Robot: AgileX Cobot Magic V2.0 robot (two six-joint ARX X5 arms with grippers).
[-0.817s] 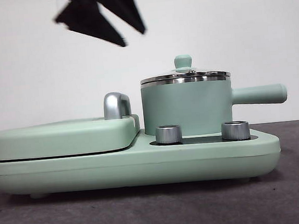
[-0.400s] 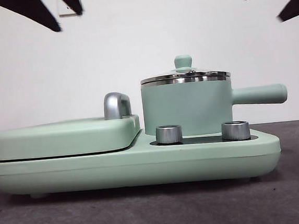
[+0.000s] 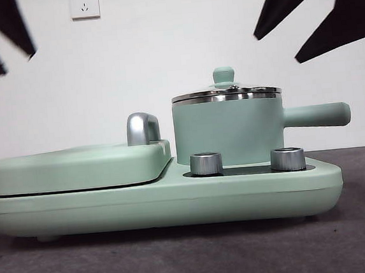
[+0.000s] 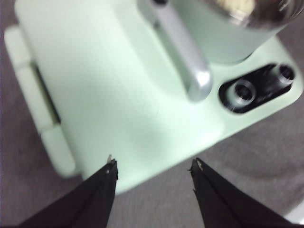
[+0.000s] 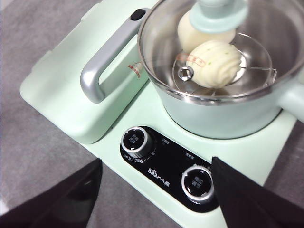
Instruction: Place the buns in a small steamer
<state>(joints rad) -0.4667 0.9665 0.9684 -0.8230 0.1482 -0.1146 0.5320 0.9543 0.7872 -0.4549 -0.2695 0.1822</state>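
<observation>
The small steamer [image 3: 228, 131] stands on the mint green cooker base with its glass lid on; it also shows in the right wrist view [image 5: 223, 114]. Through the lid I see both buns on the steel rack: the ridged bun [image 5: 214, 62], and the smooth bun [image 5: 189, 29] behind it, partly hidden by the lid knob [image 5: 216, 14]. My right gripper [image 5: 156, 183] is open and empty, above the cooker's front by the dials, at the front view's top right [image 3: 276, 50]. My left gripper [image 4: 154, 167] is open and empty over the flat grill lid [image 4: 118, 95], at the front view's top left [image 3: 17, 64].
The flat grill lid [image 3: 76, 166] with its chrome handle [image 3: 142, 128] takes up the cooker's left half. Two steel dials [image 3: 205, 163] [image 3: 287, 158] sit at the front below the steamer. The steamer's long handle [image 3: 318, 115] sticks out to the right. The table is grey cloth [image 3: 193, 257].
The left gripper has drawn away from above the cooker to the top left corner. The right gripper has come down into view at the top right. Steamer and lid have not moved.
</observation>
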